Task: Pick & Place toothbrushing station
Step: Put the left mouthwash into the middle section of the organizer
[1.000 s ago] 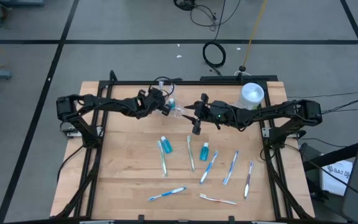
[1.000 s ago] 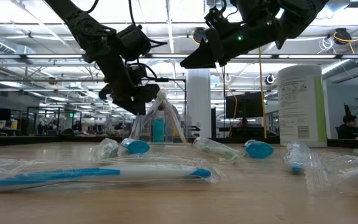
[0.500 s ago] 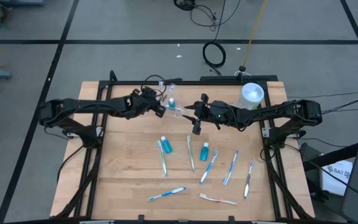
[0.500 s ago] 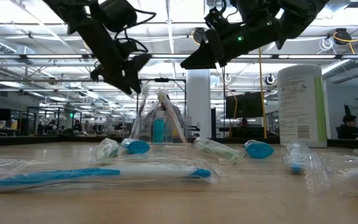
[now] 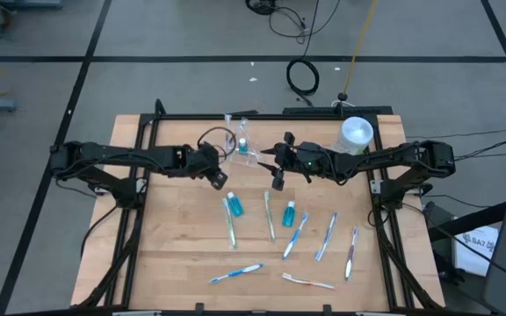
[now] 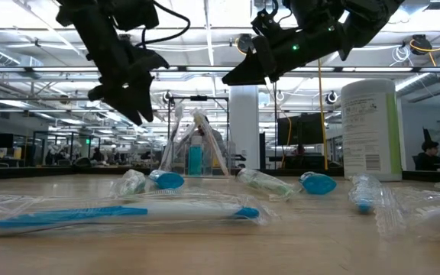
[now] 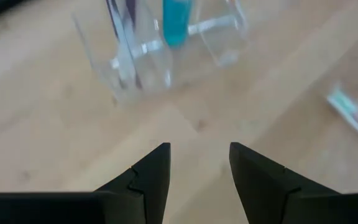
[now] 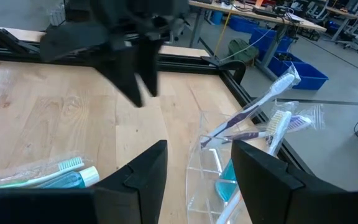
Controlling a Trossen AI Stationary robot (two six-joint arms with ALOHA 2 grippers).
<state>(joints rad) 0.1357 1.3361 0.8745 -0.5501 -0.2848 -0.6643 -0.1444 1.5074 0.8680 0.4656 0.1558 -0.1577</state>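
A small clear plastic cup (image 5: 241,146) stands on the wood table near its far edge, with toothbrushes and a teal bottle (image 7: 174,25) in it. It also shows in the low view as the cup (image 6: 195,149) and in the right wrist view as the cup (image 8: 229,168). My left gripper (image 5: 219,179) hangs open just near-left of it, nothing between its fingers (image 7: 148,180). My right gripper (image 5: 276,178) hovers open to the cup's right, above the table. Several wrapped toothbrushes (image 5: 270,217) and two teal bottles lie flat on the table's middle and near part.
A tall white canister (image 5: 357,133) stands at the far right corner, behind my right arm. Black frame rails (image 5: 144,167) run along the table's sides. Bare wood (image 5: 174,237) lies at the near left. Wrapped brushes (image 6: 121,215) lie close to the near edge.
My left gripper has drawn back from the clear cup toward the table's near-left and risen, tipping more steeply downward. The cup and its brushes stay where they were. My right gripper has kept still.
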